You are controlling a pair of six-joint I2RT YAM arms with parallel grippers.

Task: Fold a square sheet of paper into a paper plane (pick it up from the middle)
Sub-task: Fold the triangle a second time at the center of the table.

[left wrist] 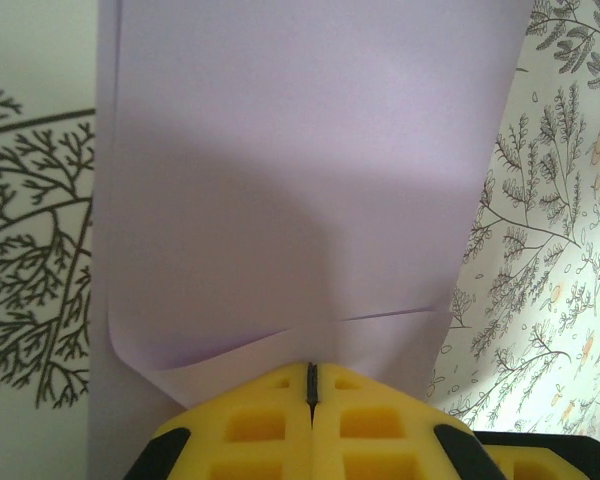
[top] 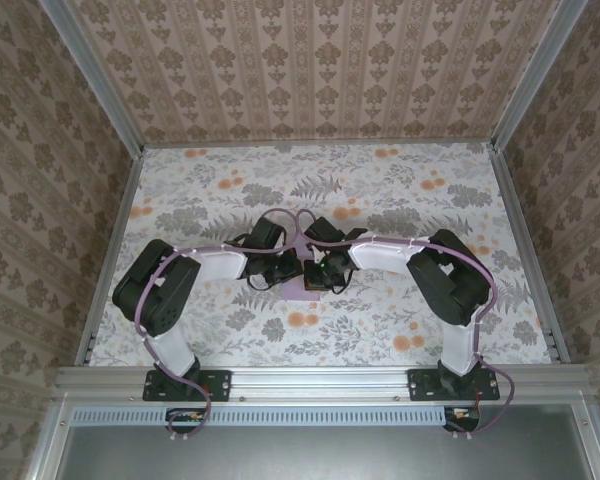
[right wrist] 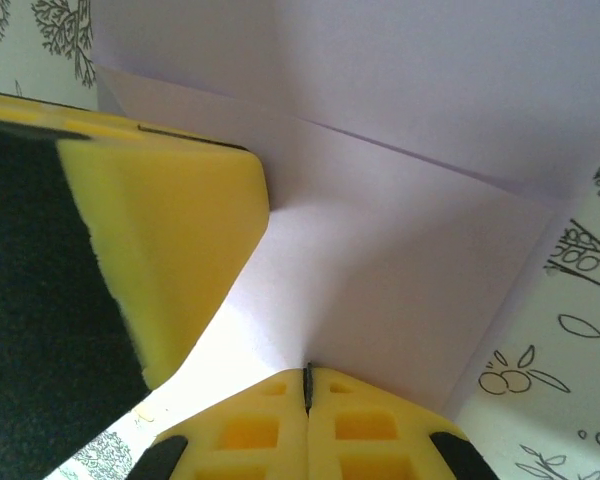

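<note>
Risk centres on the paper (top: 303, 290), which lies at the middle of the counter (top: 410, 200) between both pincers, partly folded, one crease across it. The left pincer (left wrist: 312, 372) is closed, tips nipping a curled edge of the paper. The right pincer (right wrist: 307, 372) is likewise closed on the paper, just beside the left one. I judge tearing or a skewed crease the likeliest fault: the grips sit close, so any uneven pull strains the thin span between them. A shallow nip could also let the edge slip free.
</note>
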